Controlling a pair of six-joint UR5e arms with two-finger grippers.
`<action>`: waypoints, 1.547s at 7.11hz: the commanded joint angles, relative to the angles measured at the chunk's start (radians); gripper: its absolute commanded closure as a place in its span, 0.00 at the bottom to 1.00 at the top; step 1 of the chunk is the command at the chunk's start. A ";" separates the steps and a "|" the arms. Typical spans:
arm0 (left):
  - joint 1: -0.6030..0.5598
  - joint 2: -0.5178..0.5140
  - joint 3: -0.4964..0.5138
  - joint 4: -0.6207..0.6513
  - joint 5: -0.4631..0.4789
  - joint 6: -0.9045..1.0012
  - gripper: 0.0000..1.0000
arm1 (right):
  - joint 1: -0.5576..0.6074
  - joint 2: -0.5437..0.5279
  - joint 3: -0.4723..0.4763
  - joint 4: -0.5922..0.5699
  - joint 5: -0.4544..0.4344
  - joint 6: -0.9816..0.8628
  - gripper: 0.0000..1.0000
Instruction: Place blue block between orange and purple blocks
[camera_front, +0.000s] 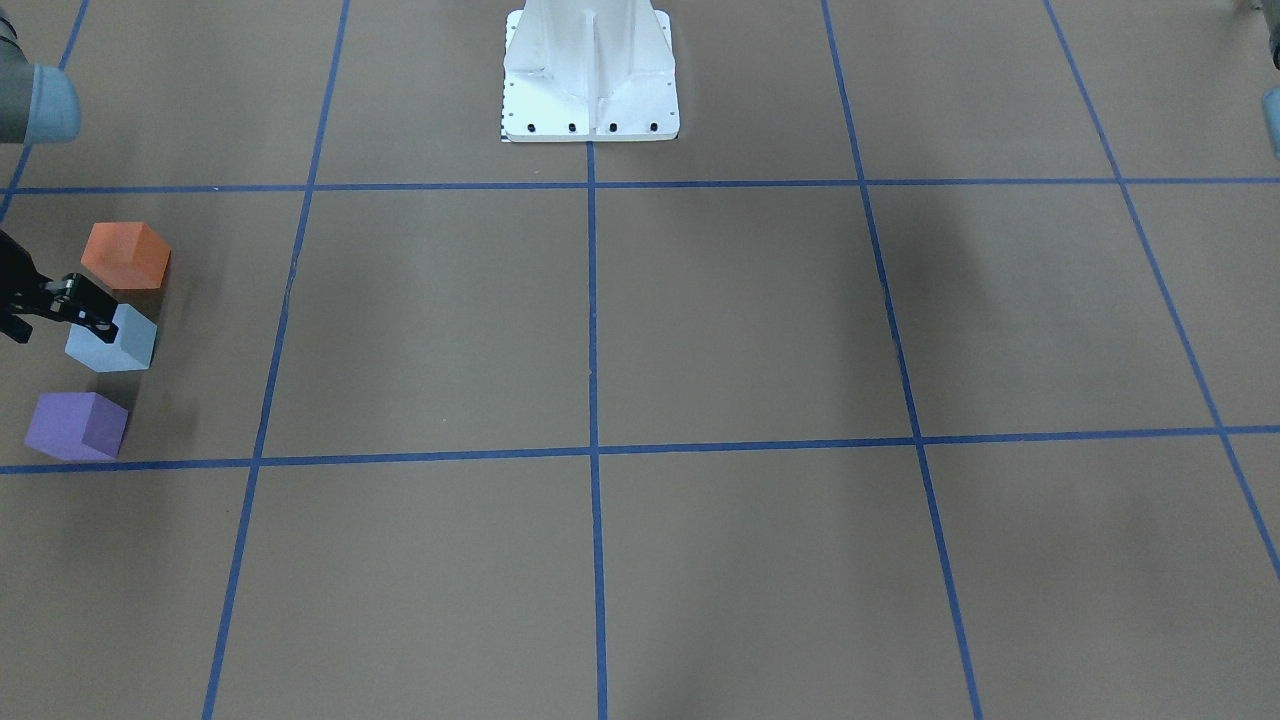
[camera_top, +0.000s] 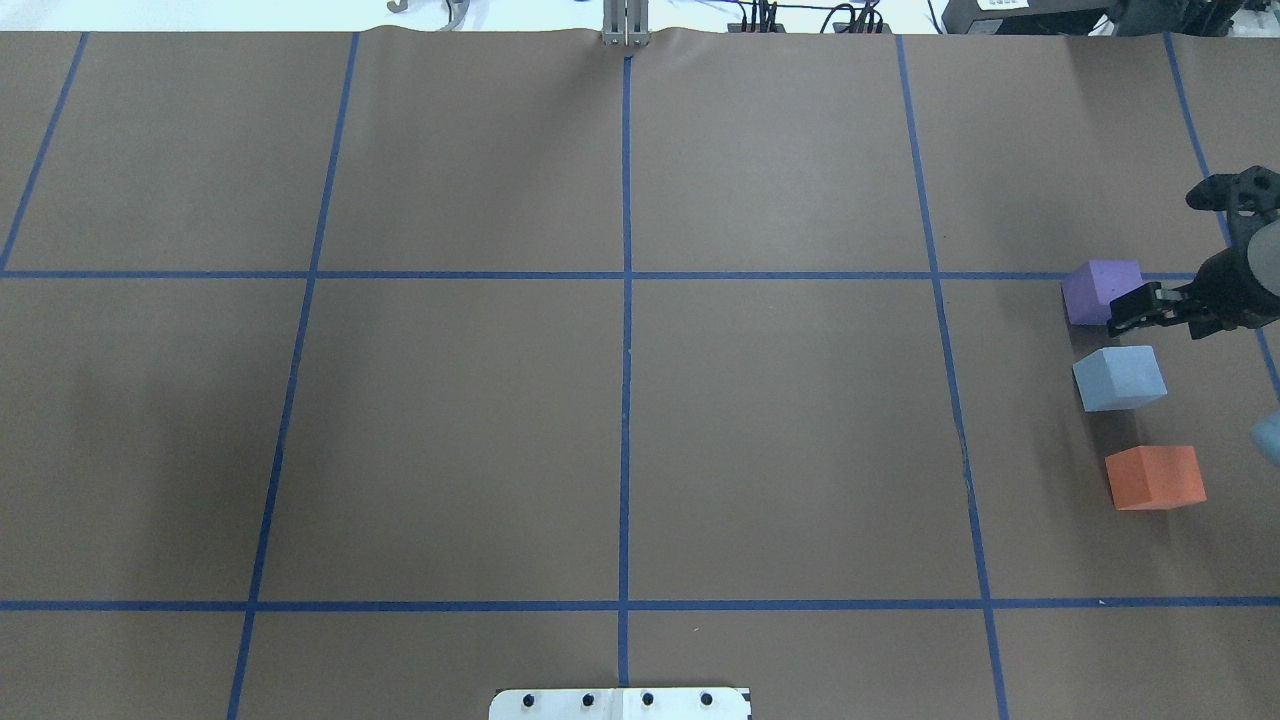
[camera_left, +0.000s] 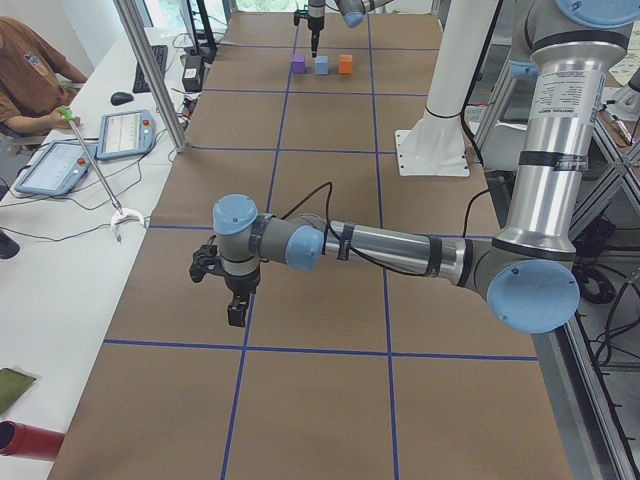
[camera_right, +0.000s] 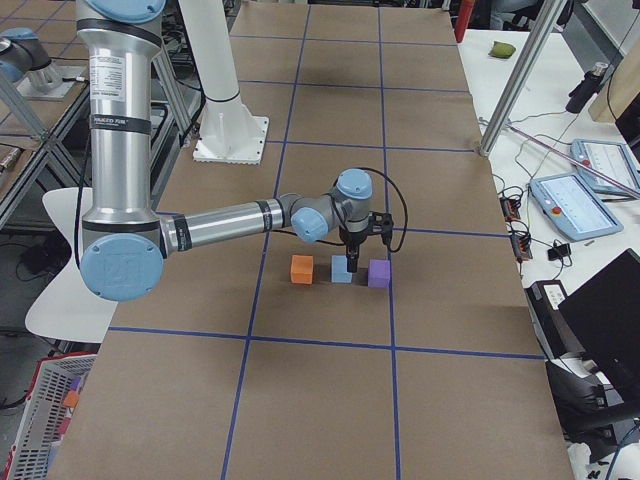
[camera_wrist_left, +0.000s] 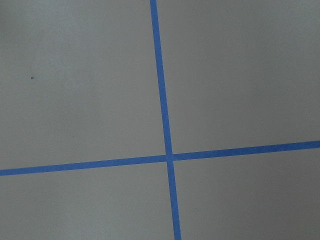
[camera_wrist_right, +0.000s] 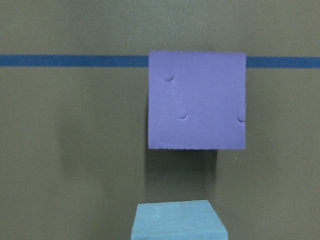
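The light blue block (camera_top: 1120, 378) sits on the table in a row between the orange block (camera_top: 1155, 477) and the purple block (camera_top: 1095, 288), with small gaps on both sides. The front view shows the same row: orange (camera_front: 125, 255), blue (camera_front: 112, 340), purple (camera_front: 75, 425). My right gripper (camera_top: 1160, 315) hangs above the gap between the blue and purple blocks, open and empty. Its wrist view looks down on the purple block (camera_wrist_right: 196, 100) and the blue block's edge (camera_wrist_right: 179, 220). My left gripper (camera_left: 235, 315) hovers over bare table far from the blocks; I cannot tell whether it is open or shut.
The white robot pedestal (camera_front: 590, 75) stands at the table's middle near edge. Blue tape lines (camera_wrist_left: 167, 157) grid the brown table. The blocks lie close to the table's right end. A side bench with tablets (camera_left: 125, 135) and a seated operator runs along the far side.
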 joint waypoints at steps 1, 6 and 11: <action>-0.007 0.010 0.004 0.010 -0.003 0.121 0.00 | 0.167 -0.009 0.085 -0.154 0.069 -0.219 0.00; -0.097 0.077 -0.033 0.014 -0.082 0.226 0.00 | 0.349 -0.134 0.039 -0.225 0.202 -0.586 0.00; -0.133 0.125 -0.047 0.025 -0.109 0.298 0.00 | 0.519 -0.144 -0.079 -0.156 0.221 -0.690 0.00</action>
